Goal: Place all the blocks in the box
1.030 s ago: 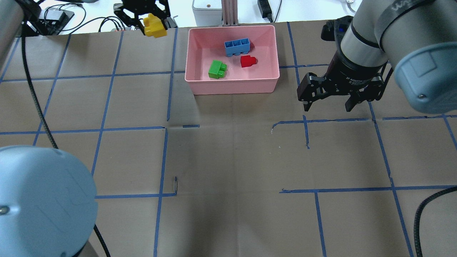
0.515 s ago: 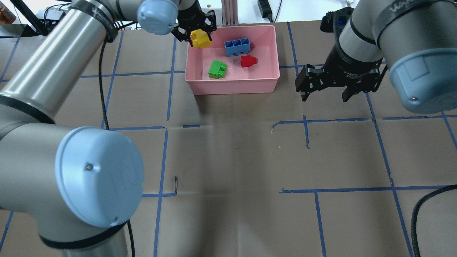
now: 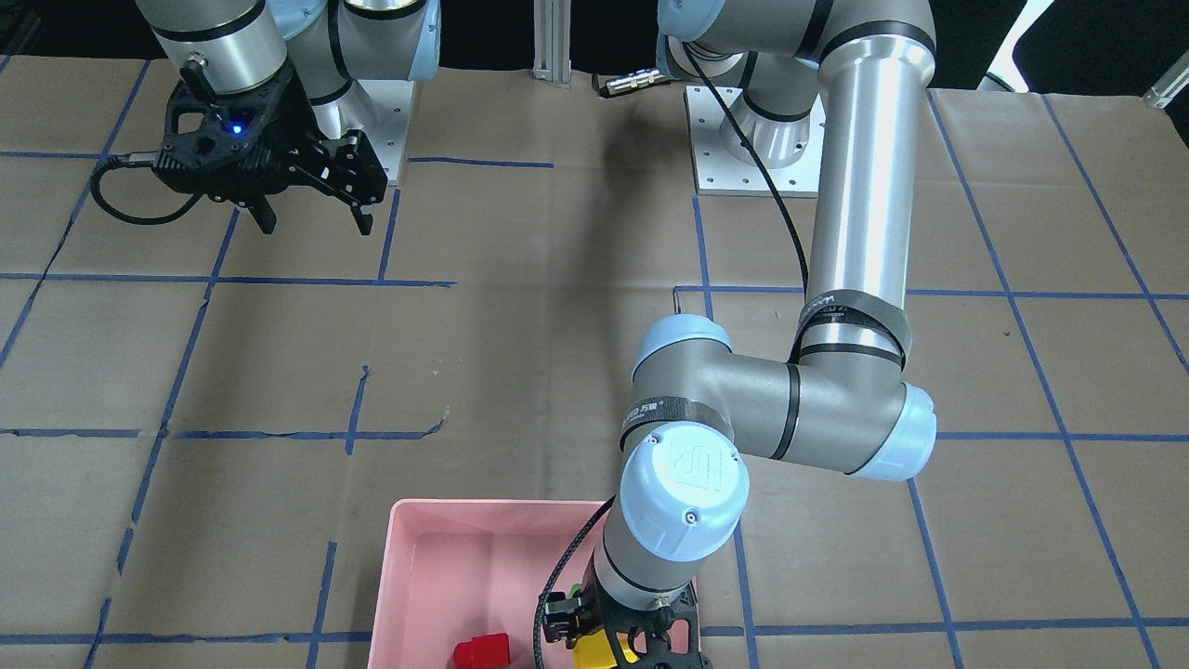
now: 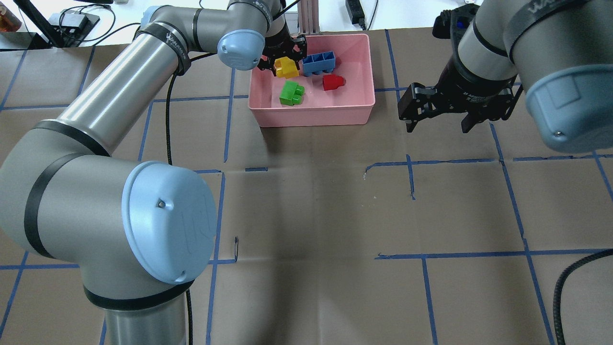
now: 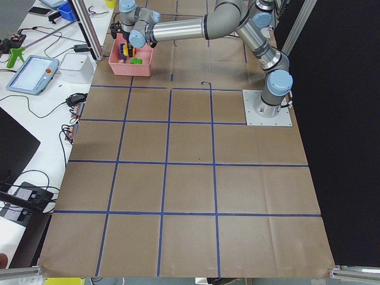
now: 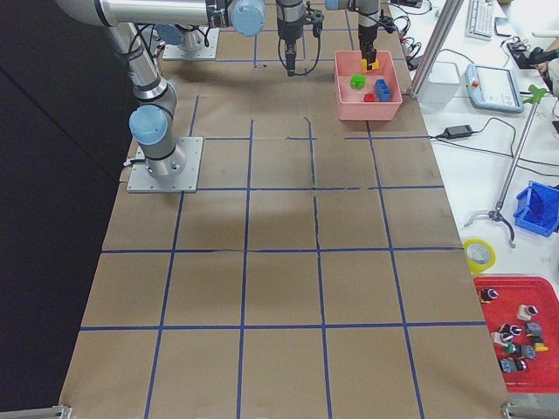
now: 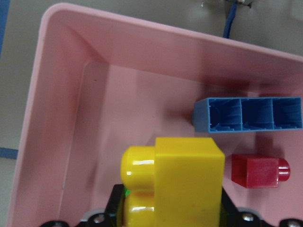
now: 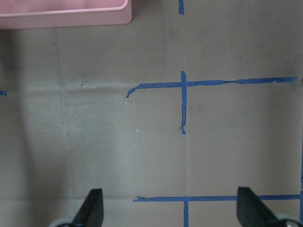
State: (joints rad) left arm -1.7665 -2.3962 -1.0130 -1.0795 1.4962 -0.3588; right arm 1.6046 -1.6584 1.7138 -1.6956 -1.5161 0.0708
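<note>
My left gripper (image 4: 286,64) is shut on the yellow notched block (image 4: 286,67) and holds it above the pink box (image 4: 316,115), over its far left part. The block fills the bottom of the left wrist view (image 7: 182,184). The blue three-stud block (image 4: 318,63), the red block (image 4: 332,82) and the green block (image 4: 291,92) lie inside the box. The blue block (image 7: 248,115) and red block (image 7: 258,171) also show in the left wrist view. My right gripper (image 4: 440,120) is open and empty above the table, right of the box.
The table is covered with brown paper crossed by blue tape lines (image 4: 409,167). Cables, a white device (image 4: 275,9) and an aluminium post (image 4: 306,17) stand past the table's far edge behind the box.
My left arm has carried the yellow block rightward, from outside the box's far left corner to above the box interior. My right gripper has drifted slightly up and away.
</note>
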